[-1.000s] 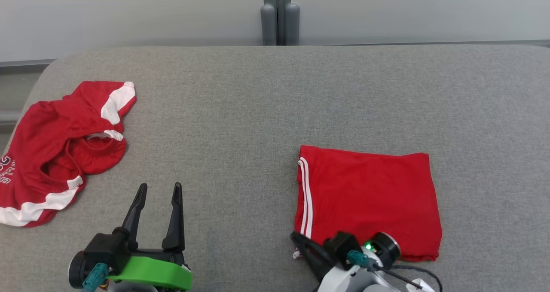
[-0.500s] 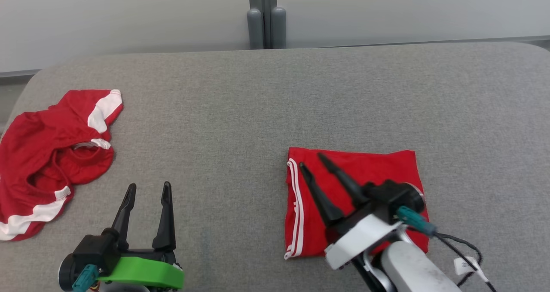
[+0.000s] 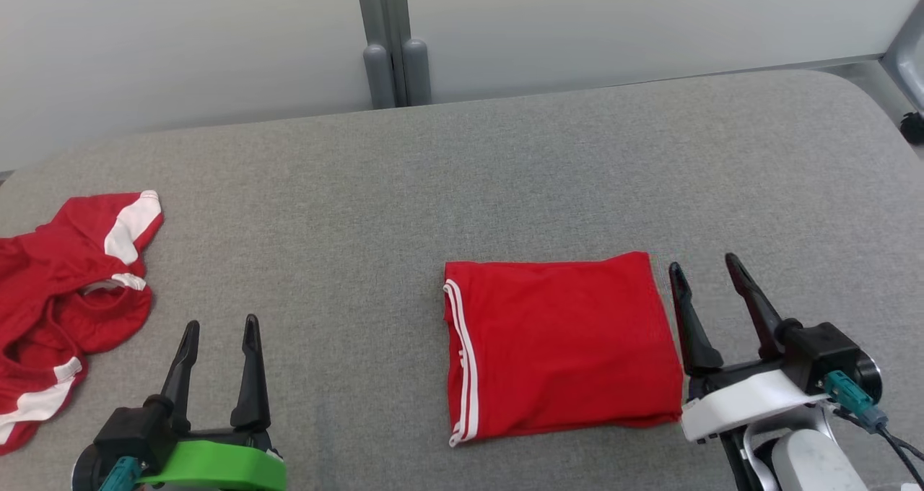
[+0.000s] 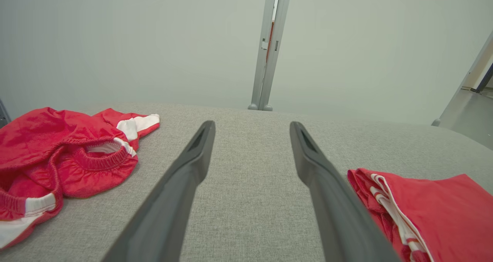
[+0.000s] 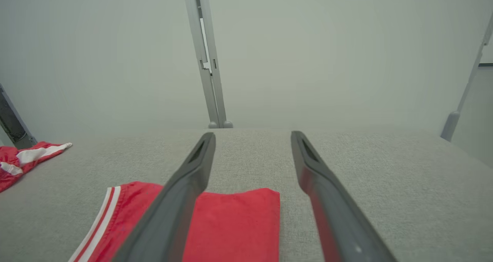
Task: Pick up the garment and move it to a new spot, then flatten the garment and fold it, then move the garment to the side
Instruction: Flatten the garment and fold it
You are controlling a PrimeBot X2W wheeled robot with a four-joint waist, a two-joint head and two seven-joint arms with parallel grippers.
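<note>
The garment is red with white stripes and lies folded into a neat rectangle on the grey table. It appears in the left wrist view at the lower right and in the right wrist view at the lower left. My right gripper stands open just right of the folded garment, holding nothing. Well to the garment's left, my left gripper is open and empty above bare table.
A second red and white garment lies crumpled at the table's left edge, also in the left wrist view. A grey post rises behind the table's far edge against a pale wall.
My right gripper opened, let go of the folded garment, rose and drew off to its right side. The head camera has turned, shifting the whole picture leftward.
</note>
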